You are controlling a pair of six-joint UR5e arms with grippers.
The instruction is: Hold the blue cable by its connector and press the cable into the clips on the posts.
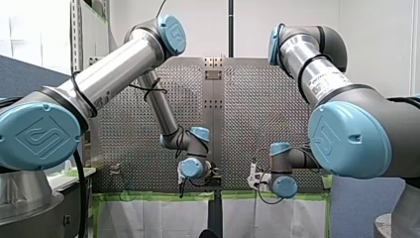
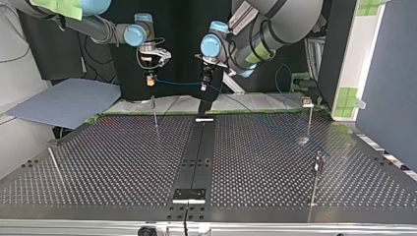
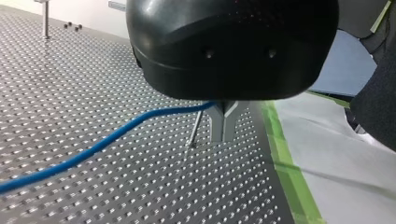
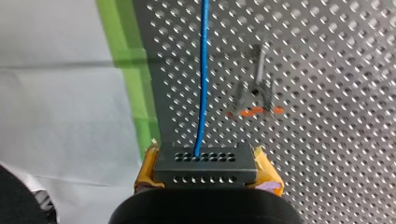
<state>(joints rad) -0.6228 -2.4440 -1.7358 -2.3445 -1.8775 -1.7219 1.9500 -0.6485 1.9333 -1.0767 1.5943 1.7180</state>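
Blue cable (image 4: 204, 70) stretches above the bench (image 4: 327, 46): my right hand (image 4: 206, 169) clamps its connector (image 4: 205, 161), my left hand (image 3: 223, 125) pinches it farther along, seemingly to steer it into the nearby clip (image 4: 256, 95).

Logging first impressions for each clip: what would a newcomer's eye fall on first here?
The blue cable, stretched in the air between the two pincers at the table's far edge in the top view. In the right wrist view my right pincer clamps its black connector between yellow pads; farther along, in the left wrist view, it runs into my left pincer's metal fingers.
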